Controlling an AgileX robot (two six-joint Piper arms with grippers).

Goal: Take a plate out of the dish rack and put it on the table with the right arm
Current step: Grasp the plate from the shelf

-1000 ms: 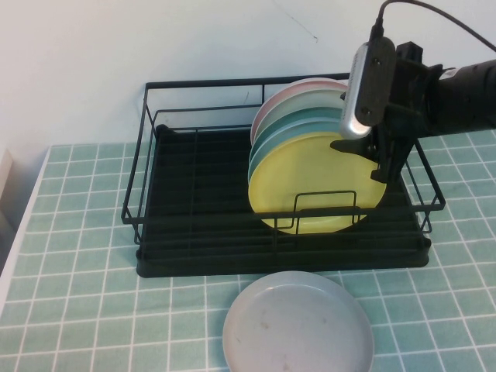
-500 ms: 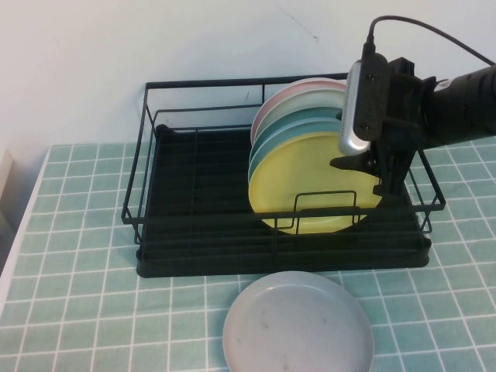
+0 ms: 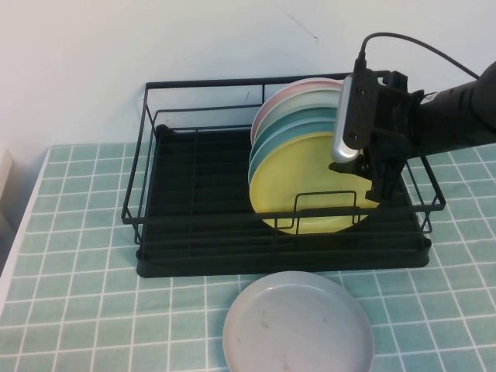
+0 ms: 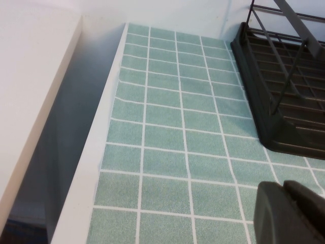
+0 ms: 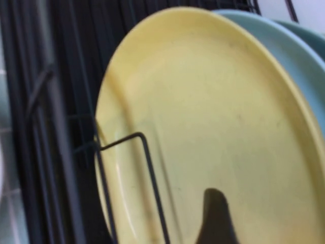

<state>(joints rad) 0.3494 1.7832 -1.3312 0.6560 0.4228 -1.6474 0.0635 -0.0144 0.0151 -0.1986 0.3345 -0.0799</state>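
The yellow plate [image 3: 306, 186] stands on edge at the front of a stack of upright plates in the dish rack [image 3: 201, 201], just behind the small wire loop holder [image 3: 325, 209]. The right claw [image 3: 376, 174] is at the plate's right rim, inside the rack; its fingers are wide open, not yet gripping. In the right wrist view, 1 dark fingertip [image 5: 216, 213] lies against the plate face. The left claw [image 4: 289, 213] is parked low over the worktop [image 3: 77, 310], well apart from the rack; it is closed.

Risks, as judged:
- The finger may also catch the light blue plate [image 3: 298, 130] behind, dragging 2 plates
- The rim may snag the loop holder on lifting
- The grey plate [image 3: 298, 325] lies just in front of the rack, so the yellow plate could land on it
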